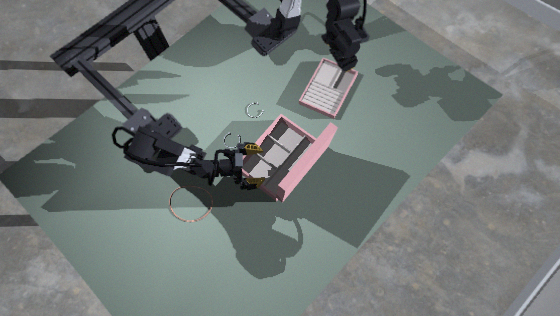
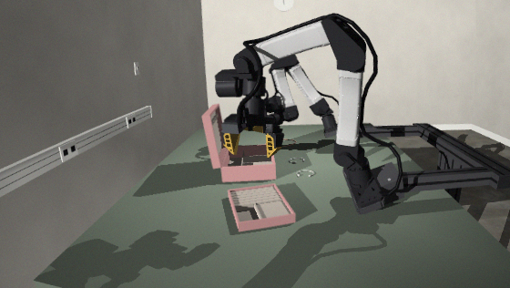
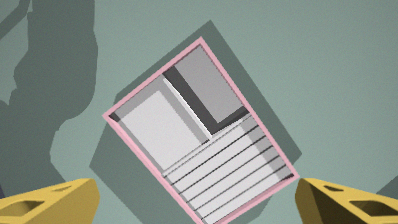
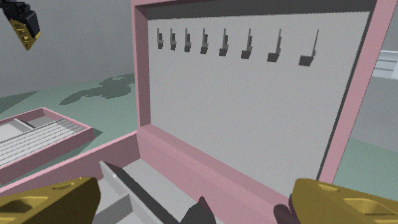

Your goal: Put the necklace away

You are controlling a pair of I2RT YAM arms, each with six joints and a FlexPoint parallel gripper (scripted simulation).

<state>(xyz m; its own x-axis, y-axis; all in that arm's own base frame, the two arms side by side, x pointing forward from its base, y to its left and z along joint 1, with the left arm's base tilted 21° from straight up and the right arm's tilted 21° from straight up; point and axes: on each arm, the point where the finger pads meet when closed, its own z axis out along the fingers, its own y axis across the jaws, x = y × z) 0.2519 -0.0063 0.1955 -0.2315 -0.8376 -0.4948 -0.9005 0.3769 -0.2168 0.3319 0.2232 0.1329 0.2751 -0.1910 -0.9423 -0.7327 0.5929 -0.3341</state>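
Necklace point(image 1: 191, 221) point(image 2: 291, 141), apparently the copper-coloured loop, lies outside the jewelry box point(image 1: 307, 162) point(image 2: 248, 174) point(image 4: 166, 151), toward the table's point(image 1: 150, 260) point(image 2: 118, 228) point(image 3: 340, 50) point(image 4: 115, 120) left corner in the top view. Left gripper point(image 1: 337, 85) point(image 2: 251, 155) point(image 3: 198, 187) point(image 4: 27, 47) and right gripper point(image 1: 262, 165) point(image 4: 196, 187) stand open, ungripping. Careless lowering could drape chain across dividers.

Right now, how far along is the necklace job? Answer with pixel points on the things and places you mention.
Lid point(image 1: 307, 162) point(image 2: 210, 137) point(image 4: 250, 100) open; bangles point(image 1: 247, 111) outside the box. Nothing in hand: left claw point(image 2: 251, 152) point(image 3: 198, 182) and right claw point(image 1: 253, 166) point(image 4: 196, 187) open. Left: the necklace point(image 1: 170, 202), still on the mat, must go into the long compartment point(image 1: 295, 157) point(image 4: 160, 180).
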